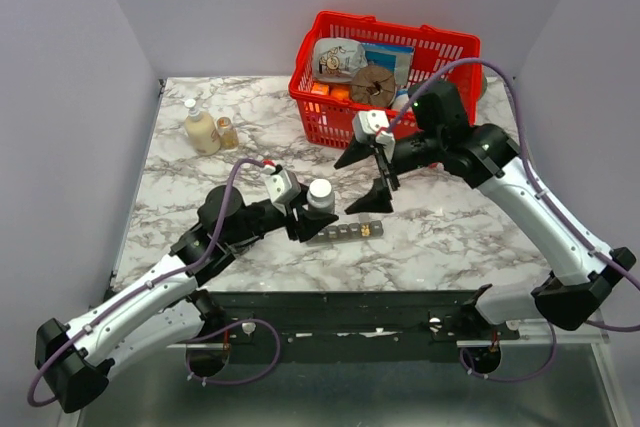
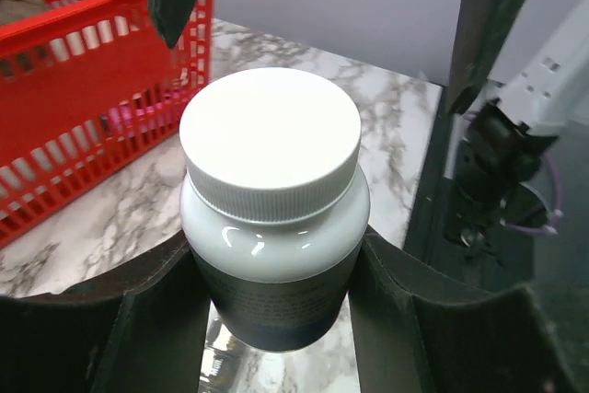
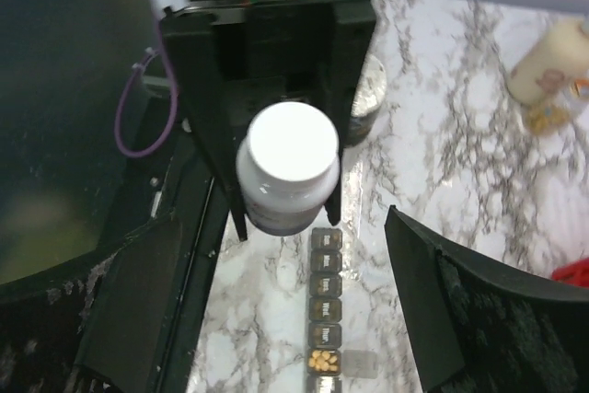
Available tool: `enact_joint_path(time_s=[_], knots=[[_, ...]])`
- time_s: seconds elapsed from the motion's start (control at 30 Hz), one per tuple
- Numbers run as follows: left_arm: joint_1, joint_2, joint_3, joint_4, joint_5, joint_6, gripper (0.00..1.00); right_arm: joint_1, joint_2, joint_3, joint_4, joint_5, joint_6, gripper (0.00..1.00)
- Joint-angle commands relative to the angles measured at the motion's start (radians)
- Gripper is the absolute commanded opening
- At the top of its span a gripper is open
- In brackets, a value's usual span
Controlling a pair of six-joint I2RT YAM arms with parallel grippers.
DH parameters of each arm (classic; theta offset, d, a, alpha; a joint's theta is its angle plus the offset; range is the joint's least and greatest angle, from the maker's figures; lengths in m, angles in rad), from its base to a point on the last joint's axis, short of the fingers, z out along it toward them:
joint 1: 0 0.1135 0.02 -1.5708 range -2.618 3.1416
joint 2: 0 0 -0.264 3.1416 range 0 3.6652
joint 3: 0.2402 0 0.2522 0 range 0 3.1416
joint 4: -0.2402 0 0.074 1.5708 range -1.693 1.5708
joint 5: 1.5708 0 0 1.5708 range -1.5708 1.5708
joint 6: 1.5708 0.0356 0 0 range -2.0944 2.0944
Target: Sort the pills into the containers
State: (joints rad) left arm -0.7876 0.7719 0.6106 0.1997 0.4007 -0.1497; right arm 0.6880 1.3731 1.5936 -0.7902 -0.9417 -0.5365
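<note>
Left wrist view: left gripper (image 2: 276,319) clamped on waist of upright white-capped pill bottle (image 2: 270,190), by one end of containers (image 3: 325,310) lying on marble table (image 1: 450,232). Right gripper (image 1: 362,180) spread wide, empty, near bottle. Bottle rigid, glossy, probably light and slippery; grip ribbed cap rim

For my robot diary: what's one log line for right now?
left gripper: shut on bottle, cap on | right gripper: open, above strip | strip: yellow pills in one compartment
</note>
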Motion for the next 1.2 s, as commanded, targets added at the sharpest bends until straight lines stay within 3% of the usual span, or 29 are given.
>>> enact_joint_path(time_s=[0.0,0.13,0.4,0.73,0.87,1.03,1.17], knots=[[0.022,0.003,0.063,-0.057,0.262,0.019,0.0,0.007,-0.019,0.043,-0.28,-0.196,-0.358,1.0],[0.028,0.052,0.112,-0.101,0.433,0.038,0.0,0.013,0.027,0.078,-0.329,-0.255,-0.372,0.99],[0.03,0.161,0.178,-0.16,0.527,0.081,0.0,0.042,0.078,0.109,-0.313,-0.252,-0.306,0.9],[0.031,0.205,0.207,-0.192,0.523,0.111,0.0,0.053,0.095,0.1,-0.294,-0.206,-0.25,0.63],[0.03,0.184,0.207,-0.184,0.466,0.11,0.0,0.061,0.098,0.088,-0.273,-0.178,-0.223,0.48],[0.031,0.118,0.189,-0.091,0.314,0.072,0.0,0.07,0.089,0.046,-0.189,-0.117,-0.123,0.42],[0.03,0.044,0.149,0.027,0.088,0.044,0.0,0.07,0.08,-0.004,-0.042,-0.004,0.073,0.36]])
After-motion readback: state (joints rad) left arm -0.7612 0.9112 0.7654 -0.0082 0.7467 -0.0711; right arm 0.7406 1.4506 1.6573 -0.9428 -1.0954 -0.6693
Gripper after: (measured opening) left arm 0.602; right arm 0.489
